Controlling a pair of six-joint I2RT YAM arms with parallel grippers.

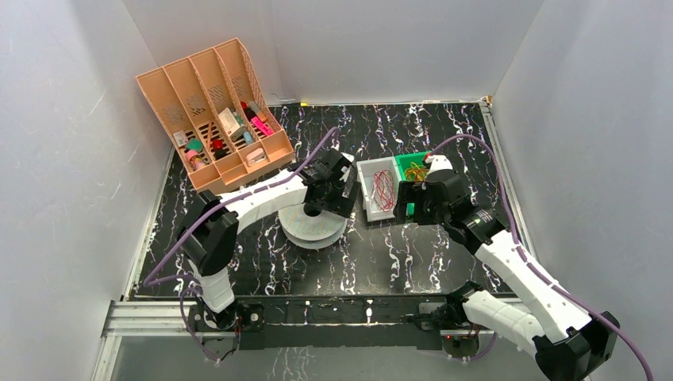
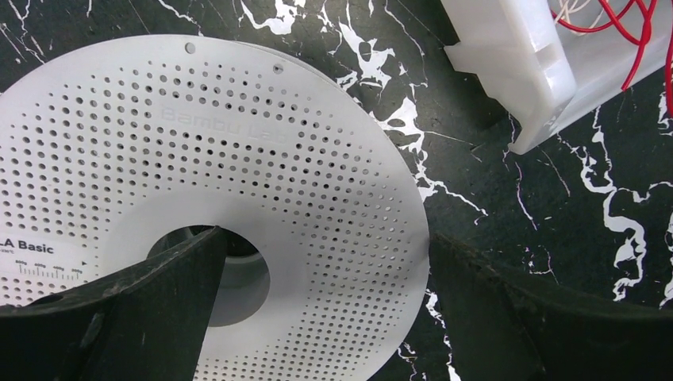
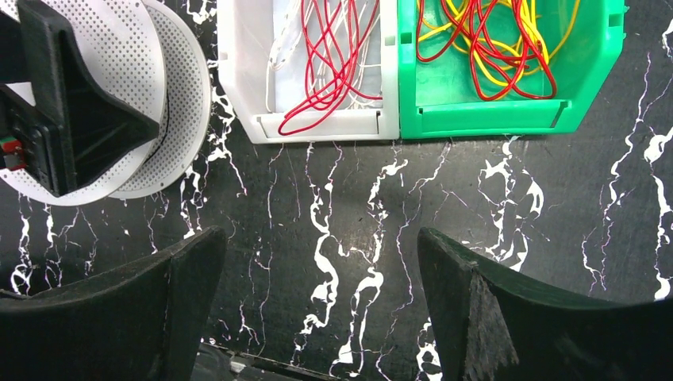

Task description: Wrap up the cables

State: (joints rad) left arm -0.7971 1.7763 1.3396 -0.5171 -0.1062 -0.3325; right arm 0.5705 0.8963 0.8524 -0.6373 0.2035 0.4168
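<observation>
Our left gripper (image 2: 321, 262) hangs wide over the white perforated plastic spool (image 2: 238, 143), likely to steady it; our right gripper (image 3: 317, 246), equally wide, faces the thin red cables (image 3: 329, 71).

open tabletop (image 3: 492, 206) fronts the white bin (image 3: 317, 125) and green bin (image 3: 484, 115); the spool (image 3: 186, 103) blocks the left side.

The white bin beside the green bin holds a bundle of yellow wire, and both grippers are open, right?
Not quite: the white bin holds red wire, not yellow; the yellow wire is in the green bin, as the right wrist view shows. The bins do sit side by side, and the left gripper and right gripper are open.
</observation>
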